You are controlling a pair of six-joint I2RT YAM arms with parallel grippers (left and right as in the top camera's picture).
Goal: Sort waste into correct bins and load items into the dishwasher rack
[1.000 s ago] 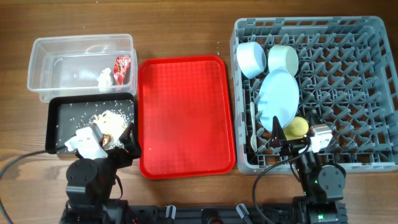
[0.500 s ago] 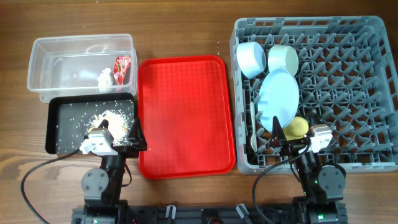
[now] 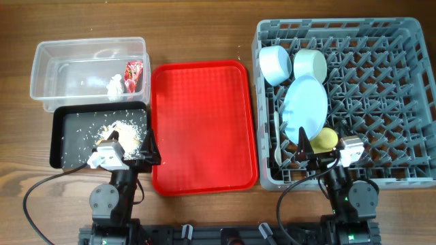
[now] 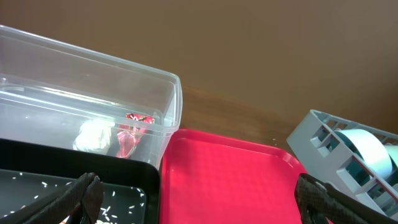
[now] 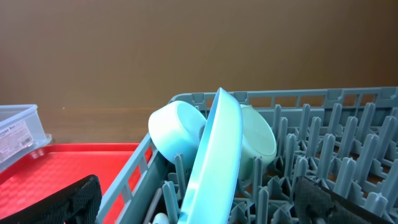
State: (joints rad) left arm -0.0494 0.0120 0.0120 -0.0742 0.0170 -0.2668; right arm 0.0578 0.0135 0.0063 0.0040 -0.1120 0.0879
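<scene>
The grey dishwasher rack [image 3: 340,27] holds a pale blue bowl [image 3: 274,63], a pale green bowl [image 3: 310,63], a pale blue plate [image 3: 305,105] on edge, a yellow cup [image 3: 326,139] and white cutlery [image 3: 276,146] along its left side. The clear tub [image 3: 68,68] holds the red wrapper [image 3: 133,75] and the white tissue [image 3: 114,85]. The black tray [image 3: 68,136] holds rice scraps [image 3: 122,129]. My left gripper [image 3: 126,148] is open and empty over the black tray's front right corner. My right gripper [image 3: 323,151] is open and empty over the rack's front edge, near the cup.
A flat red tray [image 3: 204,126] lies between the bins and the rack; it also shows in the left wrist view [image 4: 230,180]. In the right wrist view the plate [image 5: 217,149] stands straight ahead between the fingers. Brown wooden table lies all around.
My left arm shifted a little to the right along the black tray's front edge, then held still. The right arm has not moved.
</scene>
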